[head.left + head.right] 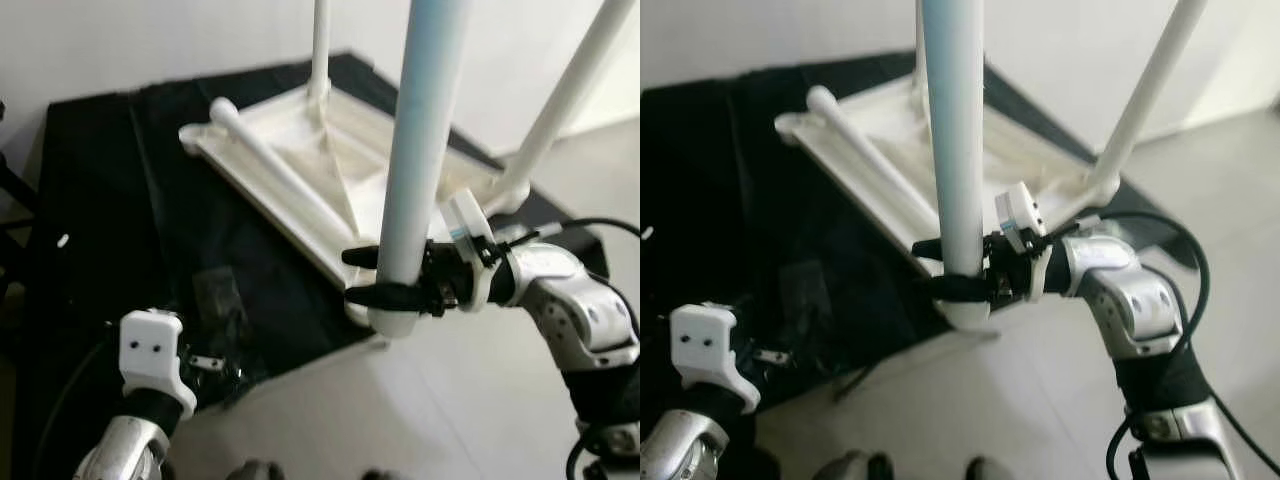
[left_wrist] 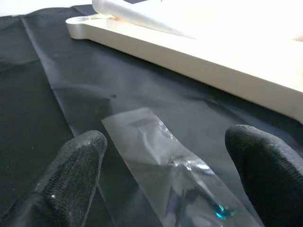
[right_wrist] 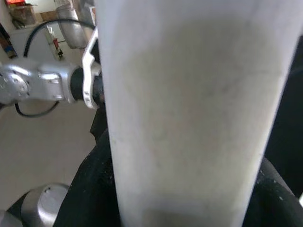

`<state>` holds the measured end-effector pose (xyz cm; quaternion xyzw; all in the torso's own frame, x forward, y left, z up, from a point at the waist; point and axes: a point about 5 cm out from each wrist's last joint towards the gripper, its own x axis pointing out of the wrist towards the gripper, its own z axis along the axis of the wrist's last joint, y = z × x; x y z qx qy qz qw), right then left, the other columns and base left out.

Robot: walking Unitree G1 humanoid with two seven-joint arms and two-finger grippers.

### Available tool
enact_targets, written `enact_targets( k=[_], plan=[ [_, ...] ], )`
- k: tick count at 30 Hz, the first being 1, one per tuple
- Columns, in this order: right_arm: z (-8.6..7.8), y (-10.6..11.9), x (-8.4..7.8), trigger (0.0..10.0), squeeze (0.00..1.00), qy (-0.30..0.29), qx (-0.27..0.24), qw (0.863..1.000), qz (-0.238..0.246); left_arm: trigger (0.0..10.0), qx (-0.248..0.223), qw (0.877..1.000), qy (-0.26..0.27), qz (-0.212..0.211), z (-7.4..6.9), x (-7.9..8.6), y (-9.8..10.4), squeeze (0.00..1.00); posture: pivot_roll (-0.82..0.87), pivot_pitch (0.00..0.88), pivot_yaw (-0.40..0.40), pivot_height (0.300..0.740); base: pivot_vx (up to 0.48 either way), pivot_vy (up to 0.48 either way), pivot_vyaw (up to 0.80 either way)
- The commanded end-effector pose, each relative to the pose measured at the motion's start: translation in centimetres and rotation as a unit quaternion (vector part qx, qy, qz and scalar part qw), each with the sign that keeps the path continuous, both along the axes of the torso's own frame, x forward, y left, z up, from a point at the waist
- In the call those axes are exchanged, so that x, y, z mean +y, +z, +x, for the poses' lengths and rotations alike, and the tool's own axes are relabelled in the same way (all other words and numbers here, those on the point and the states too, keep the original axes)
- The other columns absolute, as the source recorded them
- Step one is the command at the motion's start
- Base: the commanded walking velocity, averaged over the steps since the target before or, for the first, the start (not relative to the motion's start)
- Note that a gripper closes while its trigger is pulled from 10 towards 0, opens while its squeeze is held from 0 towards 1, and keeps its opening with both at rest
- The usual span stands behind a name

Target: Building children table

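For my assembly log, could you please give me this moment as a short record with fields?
work surface: black cloth
table: upside-down white plastic tabletop, two legs standing up
right gripper: fingers shut around the near white round leg, low on it
loose part: fourth white leg lying on the tabletop
left gripper: fingers open over a strip of clear tape on the cloth

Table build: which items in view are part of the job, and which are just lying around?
Job:
- upturned white tabletop
- near white leg, gripped low by the right gripper
- two more upright legs
- loose leg lying on the tabletop

Lying about:
- strip of clear tape, between the open left gripper's fingers
- black sheet
- tile floor
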<state>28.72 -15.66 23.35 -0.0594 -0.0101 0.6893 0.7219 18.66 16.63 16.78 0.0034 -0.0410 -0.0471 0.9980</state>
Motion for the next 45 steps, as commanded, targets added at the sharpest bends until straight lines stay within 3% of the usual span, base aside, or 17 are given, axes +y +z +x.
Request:
enact_targets(
  k=[1, 7, 12, 13, 23, 27, 28, 34, 37, 40, 45],
  plan=[
    [0.7, -0.2, -0.4, 10.0, 0.0, -0.003, -0.04, 0.998, -0.043, 10.0, 0.002, 1.0, -0.015, 0.015, -0.4, 0.1, 0.3, 0.0, 0.02, 0.377, 0.051, 0.74, 0.0, 0.0, 0.0],
    [2.5, 2.0, -0.2, 10.0, 0.0, -0.027, -0.096, 0.994, -0.042, 10.0, 0.002, 0.999, -0.023, 0.031, -0.6, 0.2, 0.6, 0.0, 0.03, 0.403, 0.067, 0.74, 0.0, 0.0, 0.0],
    [2.7, 3.3, 0.0, 10.0, 0.0, -0.014, -0.113, 0.993, -0.034, 10.0, 0.005, 0.999, -0.022, 0.036, -0.7, 0.3, 0.7, 0.0, 0.03, 0.408, 0.068, 0.74, 0.0, 0.0, 0.0],
    [2.5, 4.6, 0.3, 10.0, 0.0, 0.011, -0.12, 0.993, -0.019, 10.0, 0.005, 0.999, -0.018, 0.036, -0.7, 0.4, 0.8, 0.0, 0.03, 0.41, 0.064, 0.74, 0.0, 0.0, 0.0],
    [1.0, 6.3, 1.3, 10.0, 0.0, 0.119, -0.099, 0.988, 0.011, 10.0, 0.0, 0.999, -0.009, 0.031, -0.6, 0.5, 1.0, 0.0, 0.03, 0.403, 0.055, 0.74, 0.0, 0.0, 0.0],
    [0.8, 6.2, 1.8, 10.0, 0.0, 0.137, -0.1, 0.985, 0.004, 10.0, 0.0, 1.0, 0.0, 0.025, -0.5, 0.7, 1.0, 0.0, 0.03, 0.399, 0.053, 0.74, 0.0, 0.0, 0.0],
    [0.5, 5.5, 2.6, 10.0, 0.0, 0.161, -0.11, 0.981, -0.021, 10.0, 0.002, 1.0, 0.023, 0.01, -0.3, 1.3, 1.1, 0.0, 0.02, 0.396, 0.051, 0.74, 0.0, 0.0, 0.0],
    [0.3, 4.8, 3.5, 10.0, 0.0, 0.182, -0.129, 0.973, -0.054, 10.0, 0.017, 0.999, 0.046, 0.002, -0.1, 1.9, 0.9, 0.0, 0.02, 0.382, 0.042, 0.74, 0.0, 0.0, 0.0],
    [0.3, 4.8, 3.6, 10.0, 0.0, 0.185, -0.13, 0.972, -0.057, 10.0, 0.019, 0.999, 0.046, 0.002, -0.1, 1.8, 0.8, 0.0, 0.02, 0.375, 0.038, 0.74, 0.0, 0.0, 0.0],
    [0.6, 3.9, 3.9, 10.0, 0.0, 0.186, -0.141, 0.967, -0.098, 10.0, 0.025, 0.999, 0.027, 0.013, -0.2, 1.1, 0.7, 0.0, 0.01, 0.37, 0.035, 0.74, 0.0, 0.0, 0.0],
    [0.5, 3.9, 3.9, 10.0, 0.0, 0.192, -0.13, 0.968, -0.095, 10.0, 0.027, 0.999, 0.017, 0.022, -0.4, 0.7, 0.6, 0.0, 0.01, 0.363, 0.029, 0.74, 0.0, 0.0, 0.0]
  ],
)
